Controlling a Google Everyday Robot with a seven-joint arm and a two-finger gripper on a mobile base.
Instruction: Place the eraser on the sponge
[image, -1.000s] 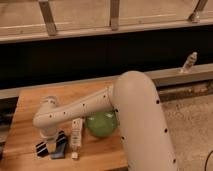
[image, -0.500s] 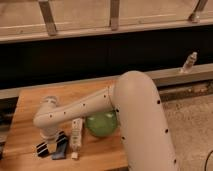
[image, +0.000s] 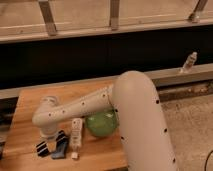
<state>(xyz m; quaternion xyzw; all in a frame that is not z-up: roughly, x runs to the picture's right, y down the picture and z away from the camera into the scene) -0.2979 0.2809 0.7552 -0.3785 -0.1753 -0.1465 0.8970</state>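
Camera view, single arm over a wooden table (image: 22, 107).
- Gripper (image: 54, 136): low above the table's near left part. It is half open and opening; whether it is holding anything cannot be told.
- Eraser (image: 42, 148): flat on the table, just in front of the gripper toward the camera, to the left in view, beside the sponge rather than on it.
- Sponge (image: 61, 149): just in front of the gripper.
- White remote-like device (image: 76, 134): just right of the gripper.
- Green bowl (image: 101, 124): farther right.

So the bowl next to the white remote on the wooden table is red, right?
Not quite: the bowl is green, not red, as the camera view shows. It does sit next to the white remote on the wooden table. The gripper hangs just left of the remote, by the eraser and the sponge.
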